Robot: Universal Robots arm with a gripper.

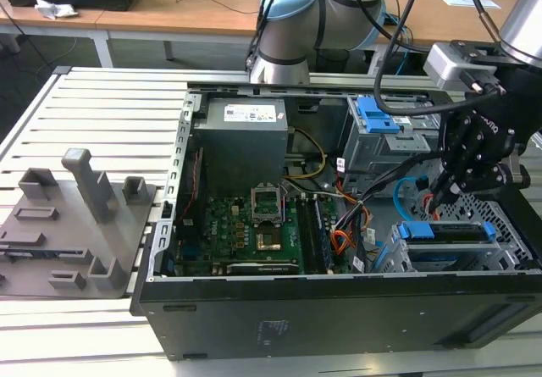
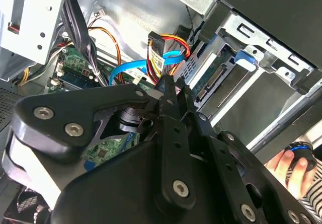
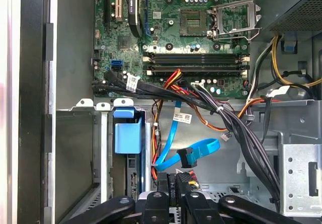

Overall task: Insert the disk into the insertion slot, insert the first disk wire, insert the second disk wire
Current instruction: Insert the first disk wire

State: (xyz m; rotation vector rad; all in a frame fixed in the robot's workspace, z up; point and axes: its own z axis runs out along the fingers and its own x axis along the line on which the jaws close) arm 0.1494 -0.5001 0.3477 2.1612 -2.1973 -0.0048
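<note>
The grey robot arm (image 1: pixel 284 55) stands behind the open black computer case (image 1: pixel 339 318) and bends down into the case's corner at the exterior view's right, with its black gripper (image 1: pixel 445 192) pointing downward. In both wrist views the fingers are pinched narrow on the black plug of a disk wire (image 2: pixel 176 47) with red, yellow and orange strands. The flat grey metal disk (image 2: pixel 226 88) in its bright blue plastic caddy sits inside the silver perforated insertion slot (image 2: pixel 261 48), near the plug. 1 thin blue cable (image 3: pixel 193 151) lies loose nearby.
</note>
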